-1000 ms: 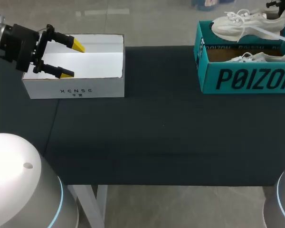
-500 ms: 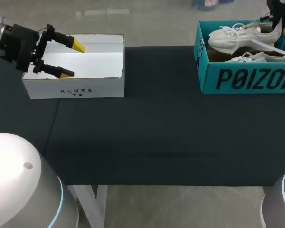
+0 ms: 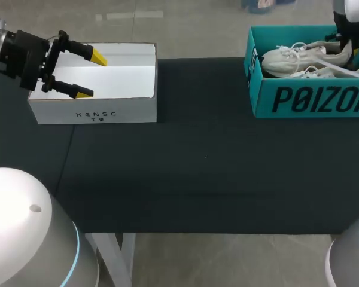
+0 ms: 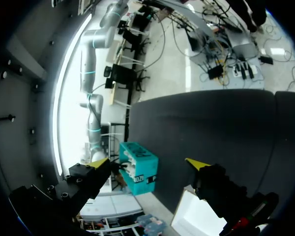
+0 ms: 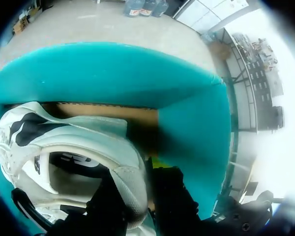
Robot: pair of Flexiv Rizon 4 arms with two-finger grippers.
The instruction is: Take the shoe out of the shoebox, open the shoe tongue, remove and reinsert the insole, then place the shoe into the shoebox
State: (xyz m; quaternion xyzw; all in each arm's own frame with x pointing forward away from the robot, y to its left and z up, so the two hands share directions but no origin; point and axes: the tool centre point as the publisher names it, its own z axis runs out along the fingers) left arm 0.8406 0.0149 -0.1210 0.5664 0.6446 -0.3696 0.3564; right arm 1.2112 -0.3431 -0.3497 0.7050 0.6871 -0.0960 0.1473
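You'll see a teal shoebox point(image 3: 260, 89) at the far right, with dark lettering on its near wall and brown card inside. The shoe point(image 3: 285, 59) is off-white with a black patch on its side, near the laces. At the far left the box point(image 3: 96, 111) is white, the left gripper point(image 3: 91, 74) black with yellow tips, and the table point(image 3: 197, 173) black.
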